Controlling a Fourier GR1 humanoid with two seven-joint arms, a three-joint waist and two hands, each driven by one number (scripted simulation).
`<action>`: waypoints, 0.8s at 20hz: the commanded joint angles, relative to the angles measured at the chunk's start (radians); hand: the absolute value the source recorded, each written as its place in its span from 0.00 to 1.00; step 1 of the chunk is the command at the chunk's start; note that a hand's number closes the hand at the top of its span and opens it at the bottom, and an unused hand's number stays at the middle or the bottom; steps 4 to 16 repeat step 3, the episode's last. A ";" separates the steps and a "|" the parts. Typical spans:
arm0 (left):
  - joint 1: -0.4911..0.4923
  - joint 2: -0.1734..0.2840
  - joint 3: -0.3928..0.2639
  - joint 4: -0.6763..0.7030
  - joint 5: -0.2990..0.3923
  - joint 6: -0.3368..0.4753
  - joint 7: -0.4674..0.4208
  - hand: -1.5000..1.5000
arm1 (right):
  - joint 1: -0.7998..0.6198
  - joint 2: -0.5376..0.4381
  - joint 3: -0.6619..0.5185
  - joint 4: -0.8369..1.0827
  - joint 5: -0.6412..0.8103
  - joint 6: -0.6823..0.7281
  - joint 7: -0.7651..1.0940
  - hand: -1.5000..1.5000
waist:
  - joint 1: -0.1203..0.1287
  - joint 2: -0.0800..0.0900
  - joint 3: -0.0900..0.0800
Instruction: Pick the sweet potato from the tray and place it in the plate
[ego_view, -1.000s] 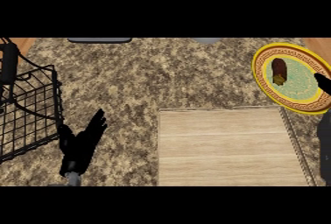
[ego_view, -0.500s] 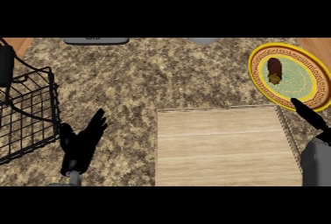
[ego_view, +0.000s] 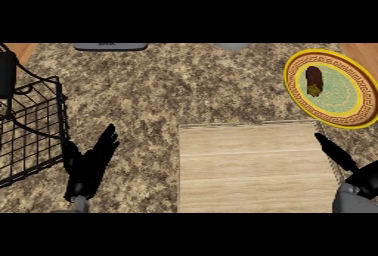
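Speckled brown granite counter (ego_view: 192, 90), black wire basket (ego_view: 29, 130) at left.

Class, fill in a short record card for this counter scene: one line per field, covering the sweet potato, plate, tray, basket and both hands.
sweet potato: lies on the plate, left of its centre
plate: yellow rim, green middle, far right of counter
tray: pale wood, nothing on it
wire basket: black, at the left edge
left hand: open, fingers straight, beside the basket
right hand: open, over the tray's right edge, holding nothing
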 joint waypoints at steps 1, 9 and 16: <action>0.014 0.011 0.014 -0.033 0.004 -0.031 0.023 0.50 | 0.096 0.015 0.150 -0.102 0.018 -0.087 0.103 0.00 | 0.002 0.001 0.000; -0.020 0.007 0.029 0.009 -0.002 -0.028 0.005 0.50 | 0.132 0.016 0.194 -0.112 0.039 -0.115 0.127 0.00 | 0.002 0.001 0.000; -0.020 0.007 0.029 0.009 -0.002 -0.028 0.005 0.50 | 0.132 0.016 0.194 -0.112 0.039 -0.115 0.127 0.00 | 0.002 0.001 0.000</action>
